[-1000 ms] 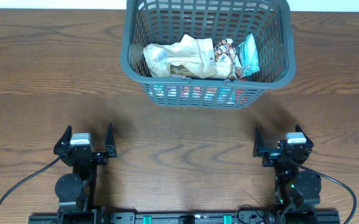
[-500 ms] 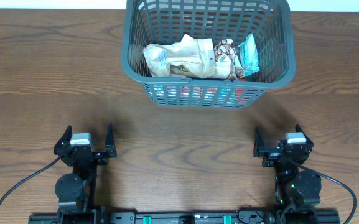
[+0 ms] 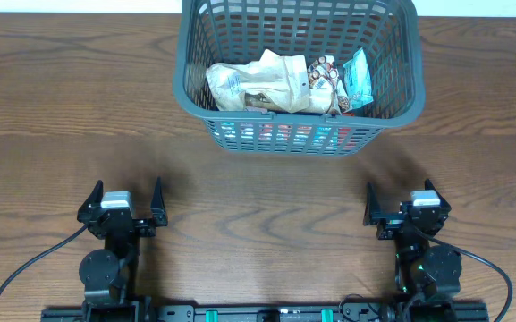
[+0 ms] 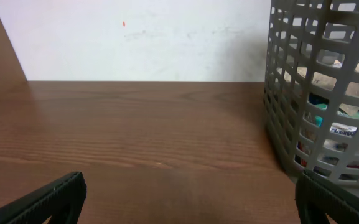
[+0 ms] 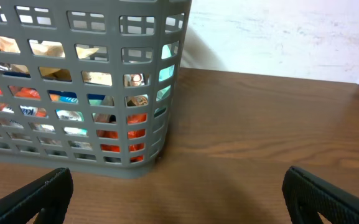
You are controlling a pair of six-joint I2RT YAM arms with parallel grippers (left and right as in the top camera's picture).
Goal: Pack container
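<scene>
And there's the dark grey lattice basket (image 3: 280, 136), sitting at the top centre of the overhead view, on the far side of the wooden table (image 3: 258, 192) from the arms. Inside it, a crumpled cream snack packet (image 3: 262, 85) lies across the left and middle, a brown-printed packet (image 3: 323, 79) sits just to its right, and a teal packet (image 3: 358, 79) leans against the right wall. More red and blue wrappers show through the slots lower down. Now to the bottom of the frame: the left gripper (image 3: 125, 190) sits at lower left, claw spread wide apart with nothing between its fingers. The right gripper (image 3: 401, 190) at lower right is the same, spread wide and holding nothing. Both are well apart from the basket, with bare wood between. Black cables (image 3: 25, 268) trail off behind the arms.
</scene>
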